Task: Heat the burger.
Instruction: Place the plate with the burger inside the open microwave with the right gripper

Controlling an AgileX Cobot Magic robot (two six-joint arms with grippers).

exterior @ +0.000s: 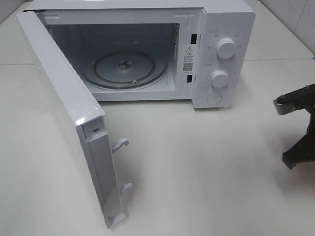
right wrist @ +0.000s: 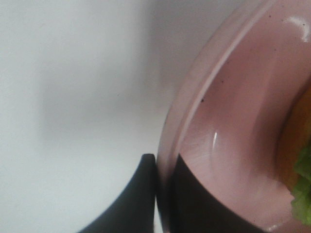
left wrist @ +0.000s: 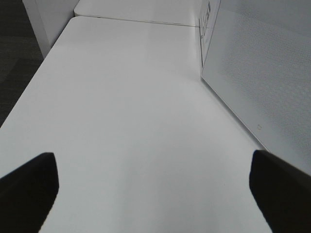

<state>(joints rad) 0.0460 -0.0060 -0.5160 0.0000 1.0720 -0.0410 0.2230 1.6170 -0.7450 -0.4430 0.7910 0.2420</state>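
Note:
The burger (right wrist: 298, 127) shows only in the right wrist view, as an orange edge with green lettuce at the frame border, lying on a pink plate (right wrist: 233, 121). My right gripper (right wrist: 163, 194) is shut on the plate's rim, one dark finger outside it and one inside. In the high view only part of the right arm (exterior: 298, 125) and a sliver of the plate show at the right edge; the burger is out of that view. The white microwave (exterior: 221, 29) stands open, its glass turntable (exterior: 125, 66) bare. My left gripper (left wrist: 155, 194) is open and empty over the table.
The microwave door (exterior: 64, 108) swings out far to the front left, with two latch hooks (exterior: 120, 144) on its edge. Its outer face (left wrist: 262, 73) is beside my left gripper. Two knobs (exterior: 225, 48) sit on the right panel. White table (exterior: 197, 172) all around.

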